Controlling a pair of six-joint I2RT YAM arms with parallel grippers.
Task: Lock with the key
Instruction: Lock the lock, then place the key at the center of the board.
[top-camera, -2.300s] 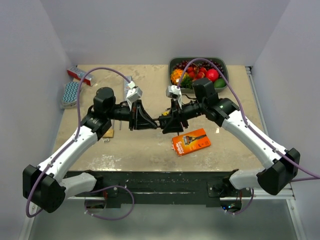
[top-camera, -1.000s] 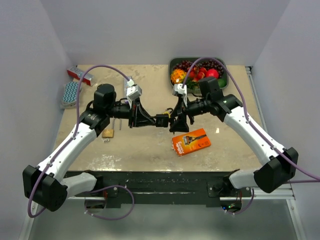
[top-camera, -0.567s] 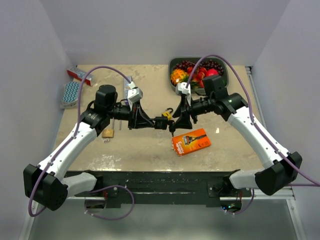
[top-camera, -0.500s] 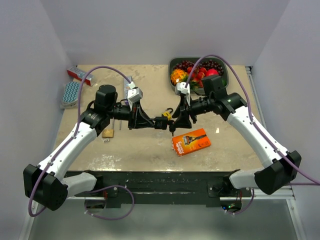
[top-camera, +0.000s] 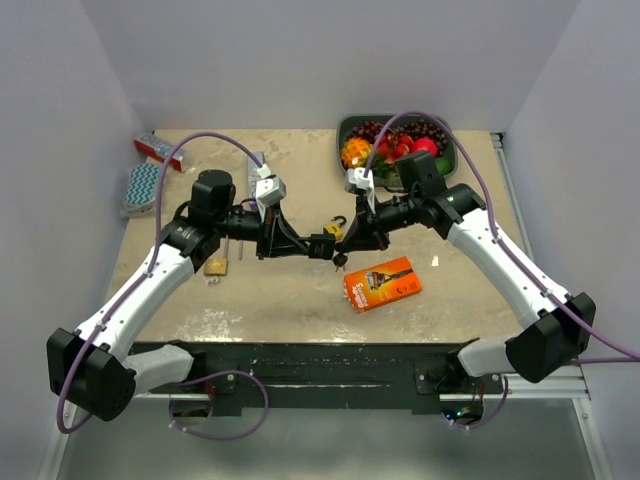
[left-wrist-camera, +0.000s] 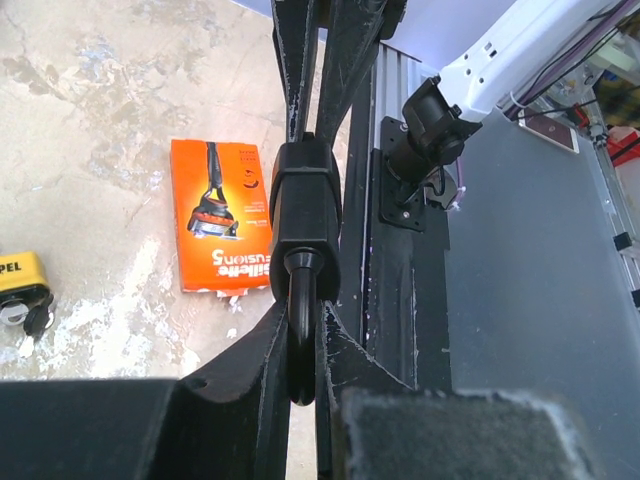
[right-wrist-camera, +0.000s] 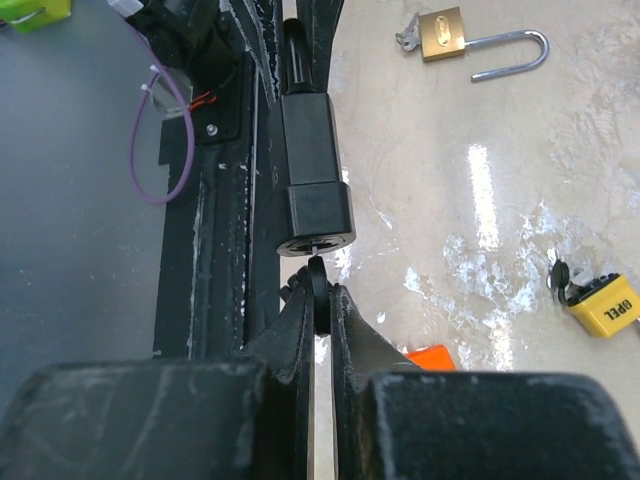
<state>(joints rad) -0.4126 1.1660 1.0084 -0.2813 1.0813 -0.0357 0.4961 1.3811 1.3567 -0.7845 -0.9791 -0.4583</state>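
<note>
Black padlock (left-wrist-camera: 305, 210) (top-camera: 325, 244): we see it held above the table (top-camera: 250, 300) between the two arms, shackle end toward the left arm and keyhole end toward the right arm.
Key (right-wrist-camera: 318, 283): it stands edge-on between the right fingers, its tip at the keyhole face of the black padlock (right-wrist-camera: 313, 170). We cannot tell how far in it sits.
Left gripper (left-wrist-camera: 300, 345) (top-camera: 312, 247): clenched on the padlock's shackle.
Right gripper (right-wrist-camera: 318, 297) (top-camera: 350, 243): pinched tight on the key, lined up end to end with the padlock body.
Change over half a second: we find the right gripper shifted a little left, toward the padlock, and its purple cable loop sits lower. The left arm keeps its pose.
Change over 2.3 seconds: the right arm's wrist is now raised and turned. A yellow padlock (top-camera: 335, 230) (right-wrist-camera: 605, 305), then hidden by the grippers, now shows on the table just behind their meeting point.
Unmoved on the table: we note a brass padlock (top-camera: 217, 266) (right-wrist-camera: 445, 35) with its shackle swung open, lying under the left arm, and an orange razor pack (top-camera: 382, 284) (left-wrist-camera: 222, 215) lying near the right gripper.
</note>
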